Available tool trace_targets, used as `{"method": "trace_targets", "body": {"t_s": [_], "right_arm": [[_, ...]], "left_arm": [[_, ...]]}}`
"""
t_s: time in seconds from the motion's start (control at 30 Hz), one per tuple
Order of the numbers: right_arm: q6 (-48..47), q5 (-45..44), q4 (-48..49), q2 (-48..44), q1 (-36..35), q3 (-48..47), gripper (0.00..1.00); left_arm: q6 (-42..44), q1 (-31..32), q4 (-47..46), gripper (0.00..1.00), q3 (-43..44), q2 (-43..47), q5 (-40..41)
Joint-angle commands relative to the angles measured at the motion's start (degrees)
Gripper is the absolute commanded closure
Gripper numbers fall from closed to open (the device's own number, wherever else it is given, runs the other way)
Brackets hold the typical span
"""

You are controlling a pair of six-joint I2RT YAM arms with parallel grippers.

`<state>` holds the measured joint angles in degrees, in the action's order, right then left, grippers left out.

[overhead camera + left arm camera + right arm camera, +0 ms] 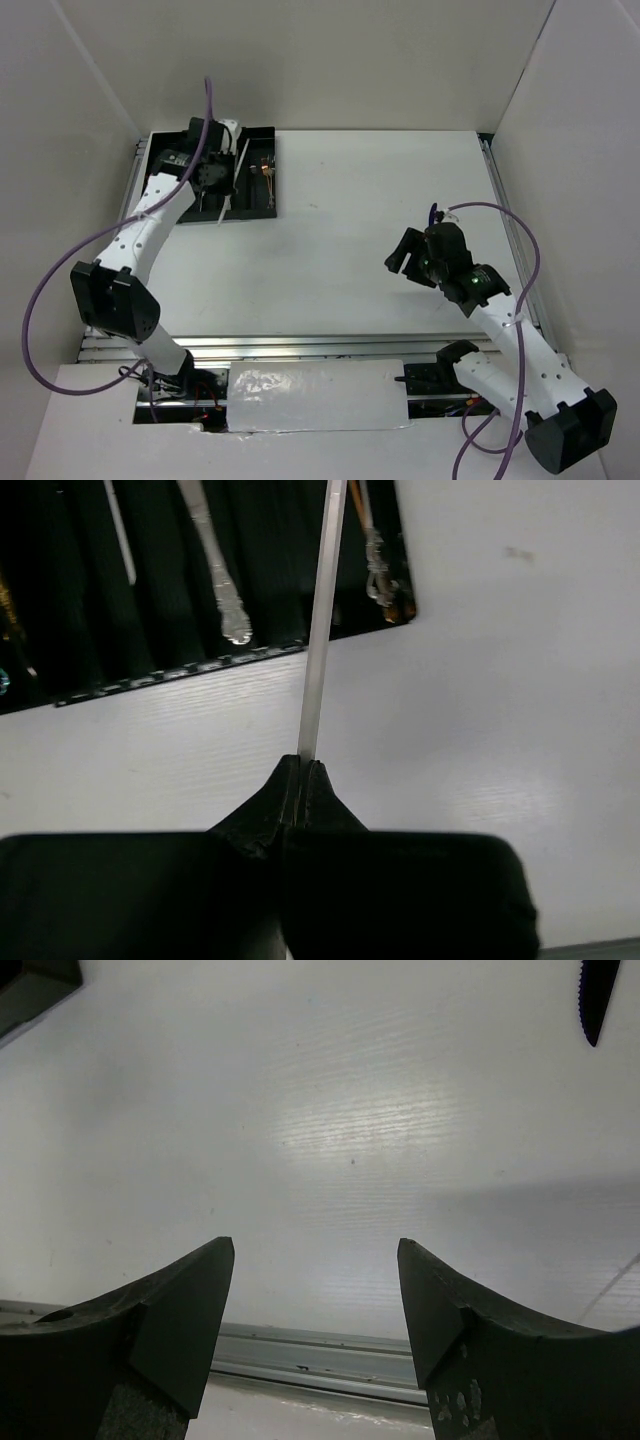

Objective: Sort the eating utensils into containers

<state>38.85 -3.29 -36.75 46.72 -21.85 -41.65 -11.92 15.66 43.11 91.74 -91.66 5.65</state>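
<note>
The left jaws pinch the near end of a thin pale stick [318, 630], which reaches across the tray [180, 668] at the upper left of the wrist view. A silver utensil [222, 580] and a copper utensil [378, 575] lie in its slots. The right jaws stand spread above the bench [330, 1110]. Held only by its tip, the stick could pivot and knock those utensils askew. Dropped into the wrong slot, it would be missorted.

cutlery tray [160, 580] black | stick [318, 630] pale | utensil [213, 552] silver | table [480, 730] white
</note>
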Motion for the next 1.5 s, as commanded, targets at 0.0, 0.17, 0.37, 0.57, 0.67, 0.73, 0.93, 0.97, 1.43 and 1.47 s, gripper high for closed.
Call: {"method": "trace_targets", "body": {"t_s": [0.0, 0.17, 0.37, 0.57, 0.67, 0.73, 0.93, 0.97, 1.43, 1.47], "right_arm": [[-0.9, 0.7, 2.4, 0.9, 0.2, -1.1, 0.26], [-1.3, 0.5, 2.2, 1.8, 0.4, -1.9, 0.26], [0.3, 0.6, 2.7, 1.5, 0.3, -1.1, 0.26], [1.2, -0.8, 1.9, 4.3, 0.3, -1.6, 0.26], [1.8, -0.8, 1.8, 5.4, 0.3, -2.1, 0.25], [1.8, -0.8, 1.5, 6.4, 0.3, -2.7, 0.25], [2.5, -1.4, 1.2, 9.5, 0.1, -4.1, 0.25], [2.9, -1.4, 1.1, 10.1, 0.1, -4.3, 0.25], [2.6, -1.4, 1.2, 13.7, -0.3, -4.8, 0.24], [2.5, -1.4, 1.2, 14.0, -0.1, -5.0, 0.24]], "left_arm": [[8.0, -4.7, 2.5, 1.00, 4.0, -3.2, 0.7], [6.6, -13.4, 8.3, 1.00, 22.2, -14.8, -7.3], [5.7, -19.8, 2.9, 1.00, 23.4, -21.4, -6.7], [4.1, -20.8, -4.2, 1.00, 20.1, -25.1, 0.2], [4.5, -20.7, -5.6, 1.00, 22.1, -29.0, 3.5], [4.8, -20.7, -4.9, 1.00, 25.2, -32.3, 3.2], [4.8, -21.2, -5.9, 1.00, 27.3, -37.3, 3.3], [3.5, -21.3, -6.2, 1.00, 27.3, -38.0, 4.3], [3.2, -21.9, -3.3, 0.99, 32.3, -43.3, 1.8], [3.3, -21.9, -2.6, 0.98, 32.9, -43.5, 1.4]]}}
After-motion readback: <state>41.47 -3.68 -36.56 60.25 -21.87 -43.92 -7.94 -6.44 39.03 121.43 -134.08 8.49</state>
